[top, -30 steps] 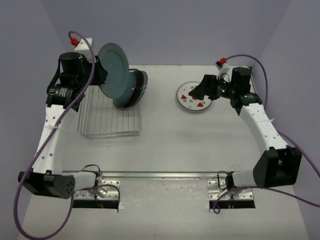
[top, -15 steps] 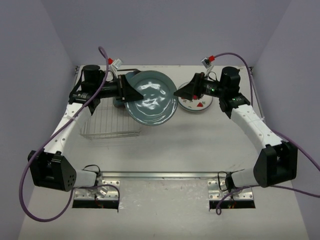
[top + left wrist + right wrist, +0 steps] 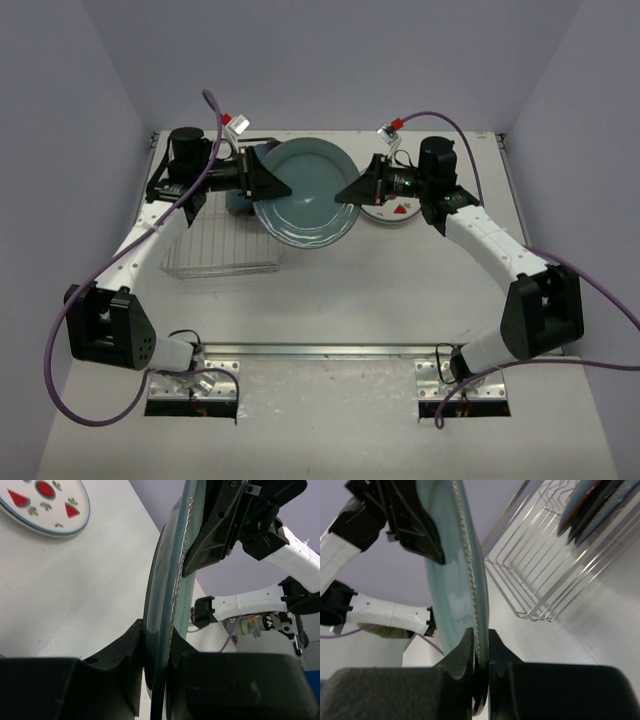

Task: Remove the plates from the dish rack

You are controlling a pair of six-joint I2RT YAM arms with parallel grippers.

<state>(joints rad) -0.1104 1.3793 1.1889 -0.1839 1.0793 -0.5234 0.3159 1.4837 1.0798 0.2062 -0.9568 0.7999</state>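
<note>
Now teal plate point(image 3: 305, 200) aloft, face up, between both grippers. Clamped on its left rim: left gripper point(image 3: 276, 187); clamped on opposite rim: right gripper point(image 3: 350, 191). Below left gripper, rack point(image 3: 220, 245), with other plates point(image 3: 587, 505) standing at its far end. Just beyond right gripper, watermelon plate point(image 3: 45, 500) flat on table point(image 3: 400, 290).
</note>
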